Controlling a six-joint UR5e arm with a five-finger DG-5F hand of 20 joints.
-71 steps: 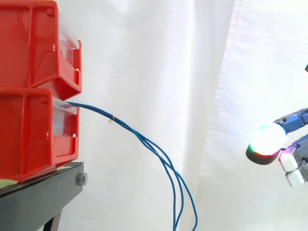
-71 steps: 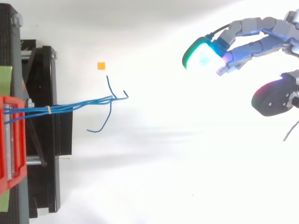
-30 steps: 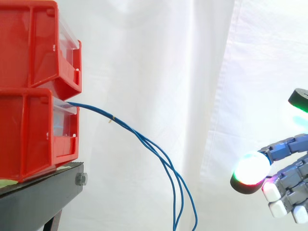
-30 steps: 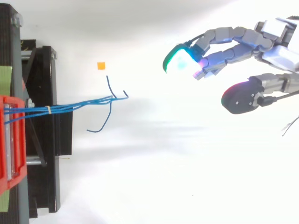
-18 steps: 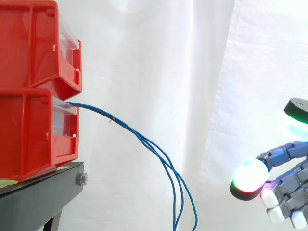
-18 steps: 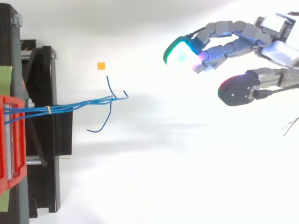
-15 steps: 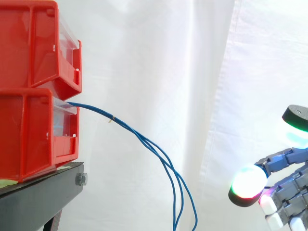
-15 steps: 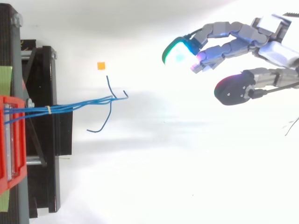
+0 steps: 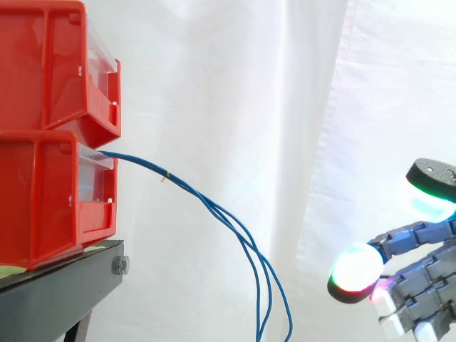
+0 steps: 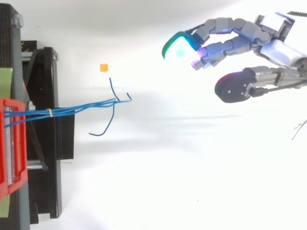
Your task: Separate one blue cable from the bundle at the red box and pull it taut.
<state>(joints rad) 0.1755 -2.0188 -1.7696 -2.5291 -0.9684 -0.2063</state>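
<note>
A bundle of thin blue cables (image 9: 214, 210) comes out of the lower red box (image 9: 50, 196) and droops down to the right, tied by a small band near the box. From above, the blue cables (image 10: 81, 108) fan out into loose ends past the stand. My hand (image 10: 268, 45) hovers well to the right of the cable ends, apart from them, with its fingers (image 10: 178, 46) stretched toward the cables and the thumb held apart; nothing is between them. In the side view the hand (image 9: 420, 274) is low at the right edge.
A second red box (image 9: 53, 68) is stacked on the lower one, both on a black stand (image 9: 57, 292). A small orange square (image 10: 103, 67) lies on the white floor near the cable ends. White curtain hangs behind.
The hand has come in from the right toward the cables and sunk lower, its thumb still held apart from the fingers. The cables have not moved.
</note>
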